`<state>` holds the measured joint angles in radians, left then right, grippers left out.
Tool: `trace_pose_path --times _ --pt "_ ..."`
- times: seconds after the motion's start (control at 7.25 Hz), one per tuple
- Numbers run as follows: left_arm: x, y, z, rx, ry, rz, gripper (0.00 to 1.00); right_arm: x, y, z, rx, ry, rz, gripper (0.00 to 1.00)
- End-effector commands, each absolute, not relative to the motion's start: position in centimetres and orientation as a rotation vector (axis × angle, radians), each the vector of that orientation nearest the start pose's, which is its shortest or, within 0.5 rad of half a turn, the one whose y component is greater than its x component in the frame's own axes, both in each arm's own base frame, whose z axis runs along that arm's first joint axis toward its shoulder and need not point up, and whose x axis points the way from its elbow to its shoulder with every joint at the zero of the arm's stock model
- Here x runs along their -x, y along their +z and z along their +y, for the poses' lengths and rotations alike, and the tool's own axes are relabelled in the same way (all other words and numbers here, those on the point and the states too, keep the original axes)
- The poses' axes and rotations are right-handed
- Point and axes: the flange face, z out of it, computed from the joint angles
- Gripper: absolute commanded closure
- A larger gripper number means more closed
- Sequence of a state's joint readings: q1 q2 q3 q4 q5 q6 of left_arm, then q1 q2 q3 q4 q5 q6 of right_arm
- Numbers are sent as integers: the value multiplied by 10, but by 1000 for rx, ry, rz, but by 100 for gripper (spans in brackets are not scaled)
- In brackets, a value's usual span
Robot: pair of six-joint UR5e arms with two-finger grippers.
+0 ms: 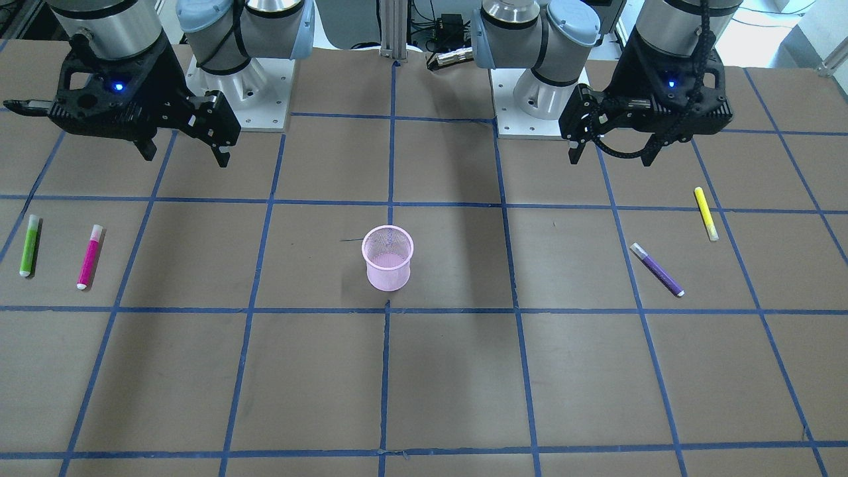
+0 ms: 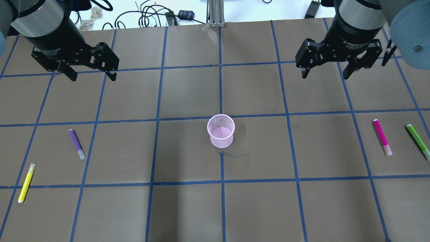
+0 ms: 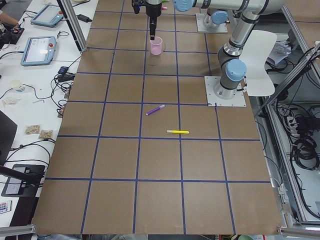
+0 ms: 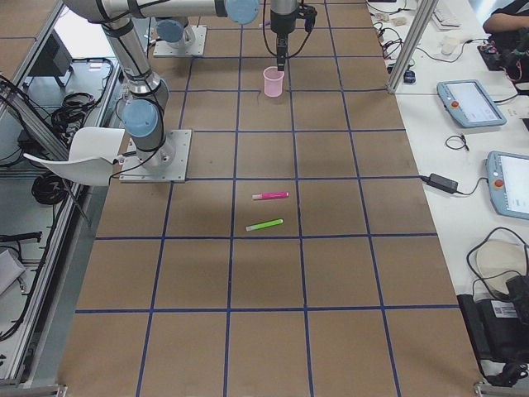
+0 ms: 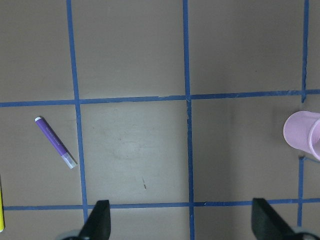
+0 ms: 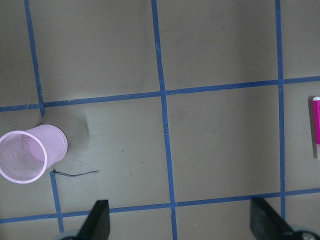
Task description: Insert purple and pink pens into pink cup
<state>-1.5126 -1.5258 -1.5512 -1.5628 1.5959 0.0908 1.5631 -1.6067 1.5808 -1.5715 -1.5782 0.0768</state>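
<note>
Directions are read in the overhead view. Both tools hang above the counter (image 2: pixel 188 208) with fingers spread wide and nothing in them.

The purple pen (image 2: pixel 77 144) lies flat at about 6 o'clock from the left tool (image 2: pixel 92 75), well below it. Its long axis runs roughly 11 to 5 o'clock, with the pale cap at the 5 o'clock end. The pink pen (image 2: pixel 382 137) lies flat at about 4 to 5 o'clock from the right tool (image 2: pixel 325 74), on much the same 11-to-5 axis, its pale end also toward 5.

So the left arm is nearer purple and the right arm nearer pink. The cup (image 2: pixel 220 131) stands upright and empty between them, at 3 o'clock from the purple pen and 9 o'clock from the pink, well apart from both.

A yellow pen (image 2: pixel 26 182) and a green pen (image 2: pixel 418 141) lie outboard of the wanted ones; I judge they should stay put.

White lettering on the right wrist collar reads "2F Adaptive", the rest too small. No writing on the pens is legible.
</note>
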Motion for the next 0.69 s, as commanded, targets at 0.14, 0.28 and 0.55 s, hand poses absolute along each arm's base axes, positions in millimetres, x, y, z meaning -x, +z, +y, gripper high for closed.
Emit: trace_pose_path --times 0.14,0.28,0.55 --pt "103 520 -493 -55 -168 3105 0 -128 501 -478 -136 -35 3150 0" --pt "104 520 -494 -91 -166 3104 0 -128 501 -477 -136 -25 3150 0" --pt "105 524 -490 -88 -172 3099 0 -129 498 -478 -133 -18 3149 0"
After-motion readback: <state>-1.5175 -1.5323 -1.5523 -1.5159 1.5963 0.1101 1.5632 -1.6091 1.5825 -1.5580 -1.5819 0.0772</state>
